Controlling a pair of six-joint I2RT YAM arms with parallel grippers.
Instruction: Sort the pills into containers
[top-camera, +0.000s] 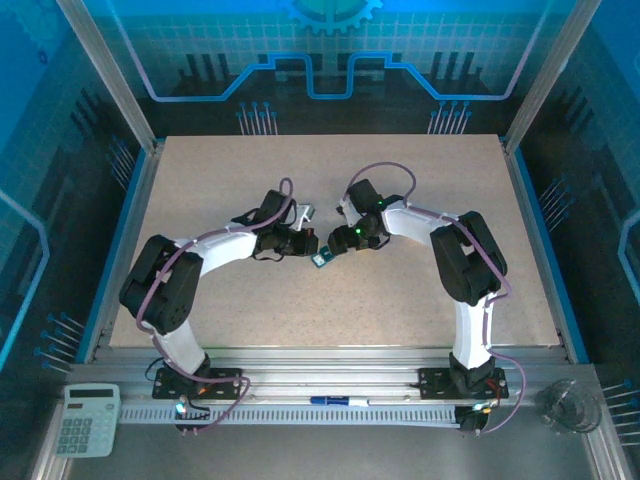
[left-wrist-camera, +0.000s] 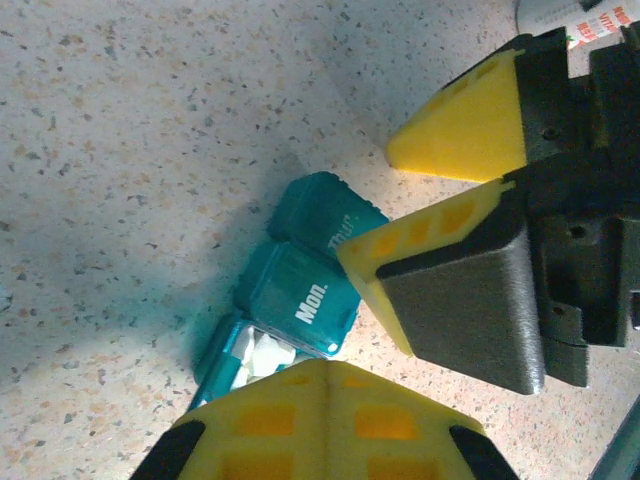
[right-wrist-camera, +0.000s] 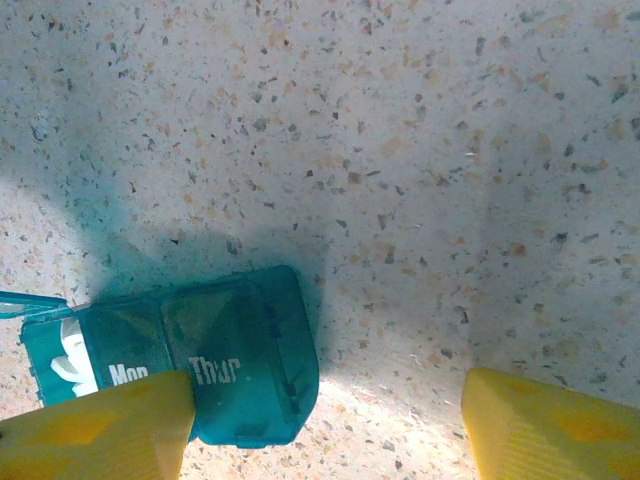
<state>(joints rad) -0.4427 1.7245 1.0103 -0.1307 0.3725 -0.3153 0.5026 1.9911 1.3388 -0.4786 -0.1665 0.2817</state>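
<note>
The containers are one small teal pill box lying mid-table between both grippers. In the left wrist view its lids marked "Mon." and "Thur" are down, and an end compartment stands uncovered with white pills inside. My left gripper is shut, its yellow tips pressed together just over that compartment's edge, nothing visible between them. My right gripper is open. Its left finger overlaps the near edge of the pill box and the right finger stands over bare table. The white pills show at the box's left end.
A white labelled object lies just behind the left gripper, and its label edge is in the left wrist view. Off the table's front edge sit a calculator, a pen and a glass cup. Aluminium frame rails border the table.
</note>
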